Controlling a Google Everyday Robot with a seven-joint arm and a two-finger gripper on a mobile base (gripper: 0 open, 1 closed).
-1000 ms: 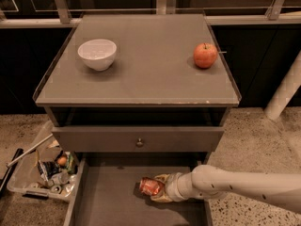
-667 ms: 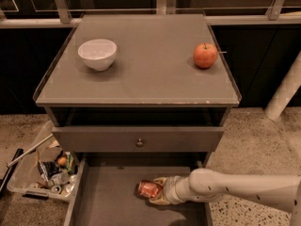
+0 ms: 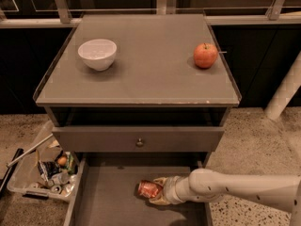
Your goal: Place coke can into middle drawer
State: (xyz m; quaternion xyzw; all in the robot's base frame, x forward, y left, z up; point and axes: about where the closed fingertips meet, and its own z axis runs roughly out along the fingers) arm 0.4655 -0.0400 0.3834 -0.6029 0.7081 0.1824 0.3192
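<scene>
Down at the far left, a clear plastic bin (image 3: 28,185) sits on the speckled floor, full of mixed odds and ends. Up on the grey cabinet's flat surface (image 3: 150,74), a white round bowl (image 3: 97,54) stands near the middle of the left side. Below the top, the closed grey drawer front with a small round knob (image 3: 139,142) faces us. Under that, the wide shallow grey middle drawer (image 3: 106,201) is pulled out, its plain floor showing. And there it is: the small red coke can (image 3: 146,188) with silver ends lies on its side on that drawer floor, right of centre. The tan two-finger gripper (image 3: 157,191) is low inside the drawer, its jaws opening around the can's right end, one above and one below. The white robot arm (image 3: 235,189) reaches in from the right edge, crossing the drawer's right wall. Back on top, a round red-orange apple (image 3: 205,55) rests near the right edge, well apart from the bowl. Far right, a white slanted post (image 3: 284,91) leans by the cabinet.
</scene>
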